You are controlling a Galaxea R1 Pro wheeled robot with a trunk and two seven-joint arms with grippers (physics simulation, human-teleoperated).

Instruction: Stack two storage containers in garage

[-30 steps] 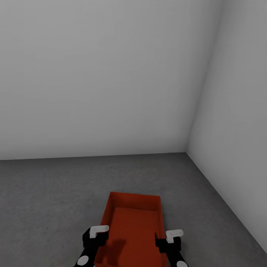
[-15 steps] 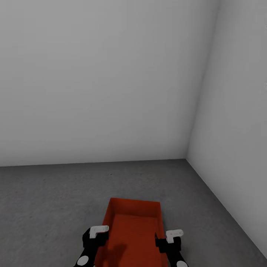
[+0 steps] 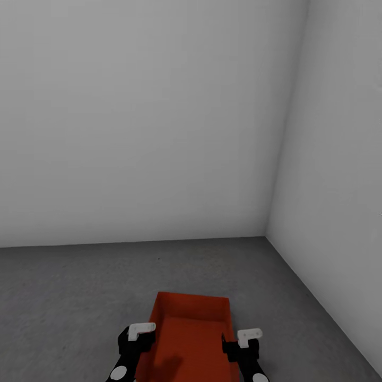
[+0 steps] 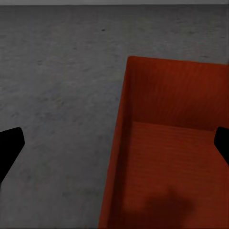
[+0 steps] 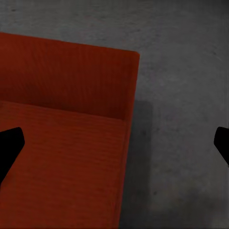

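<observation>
An orange-red, thin-walled, open-top rectangular storage container (image 3: 191,339) sits low in front of the robot, above the dark grey mottled concrete floor (image 3: 63,297), near a corner of plain grey-white walls (image 3: 159,116). The left gripper (image 3: 139,339) and right gripper (image 3: 245,345) flank its long sides. Both wrist views show black fingertips spread wide apart, one container wall lying between each pair, nothing clamped. Whether the box rests on the floor is unclear. The open jaws could nudge it askew.
</observation>
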